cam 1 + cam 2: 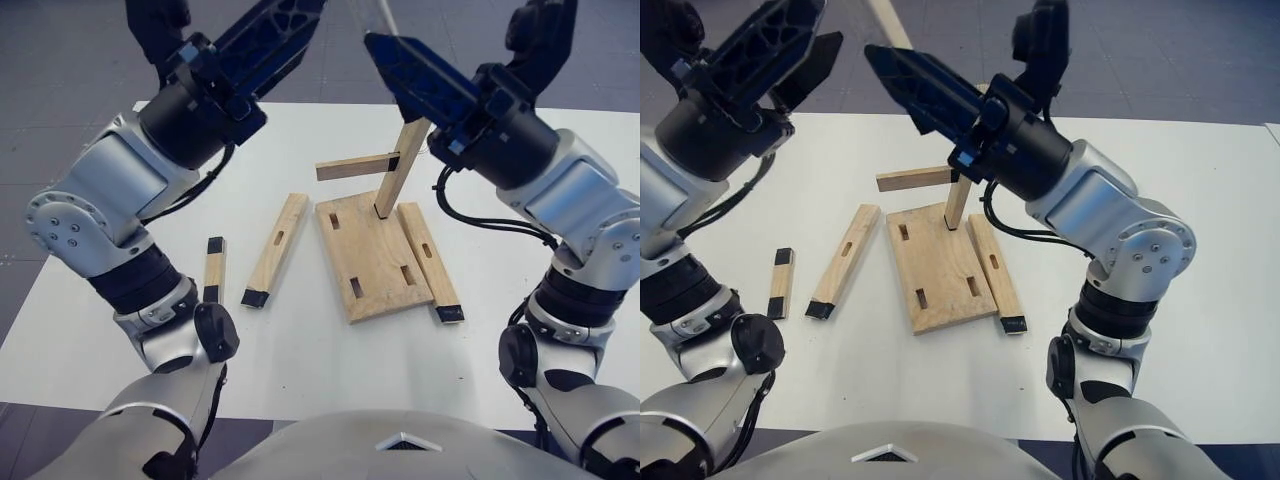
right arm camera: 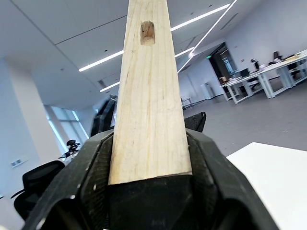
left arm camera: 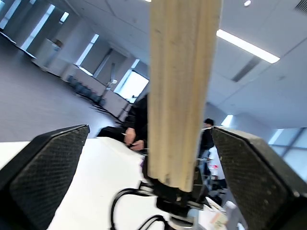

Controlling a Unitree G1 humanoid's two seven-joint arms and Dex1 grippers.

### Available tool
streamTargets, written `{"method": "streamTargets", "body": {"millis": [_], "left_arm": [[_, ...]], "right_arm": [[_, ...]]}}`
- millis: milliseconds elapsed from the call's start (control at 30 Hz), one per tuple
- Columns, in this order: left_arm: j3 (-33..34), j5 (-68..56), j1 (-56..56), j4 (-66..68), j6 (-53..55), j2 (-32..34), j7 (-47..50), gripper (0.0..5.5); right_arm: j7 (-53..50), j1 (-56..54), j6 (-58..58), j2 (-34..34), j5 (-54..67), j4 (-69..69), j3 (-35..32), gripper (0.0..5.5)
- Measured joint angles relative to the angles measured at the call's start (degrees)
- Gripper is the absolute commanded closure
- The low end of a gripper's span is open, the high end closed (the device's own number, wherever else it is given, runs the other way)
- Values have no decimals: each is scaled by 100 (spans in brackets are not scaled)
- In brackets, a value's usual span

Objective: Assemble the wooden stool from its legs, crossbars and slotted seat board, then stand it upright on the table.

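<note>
The slotted seat board (image 1: 372, 262) lies flat mid-table. One leg (image 1: 402, 168) stands tilted in its far slot, with a crossbar (image 1: 352, 167) sticking out to the left. High above the table's far side, my right gripper (image 1: 400, 60) is shut on another wooden leg (image 2: 148, 96) with a black-capped end. That leg's pale shaft (image 1: 887, 22) rises out of the top. My left gripper (image 1: 815, 35) is raised beside it and open. The held leg (image 3: 182, 91) shows between its spread fingers (image 3: 53, 163), clear of both.
A slotted leg (image 1: 277, 248) with a black tip lies left of the board. Another leg (image 1: 430, 262) lies along the board's right edge. A short black-ended piece (image 1: 213, 270) rests farther left. Bare white table (image 1: 320, 370) spreads in front.
</note>
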Motion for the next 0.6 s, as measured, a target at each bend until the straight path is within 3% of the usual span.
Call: {"method": "streamTargets", "body": {"millis": [100, 300, 600], "left_arm": [[-510, -696, 613, -313, -338, 265, 70, 81], [-768, -713, 794, -710, -1218, 108, -150, 81], [-1066, -715, 1209, -961, -1384, 481, -608, 220]], "right_arm": [[254, 32, -13, -10, 291, 39, 109, 348], [788, 527, 15, -174, 473, -146, 521, 348], [834, 659, -122, -370, 501, -224, 686, 348]]}}
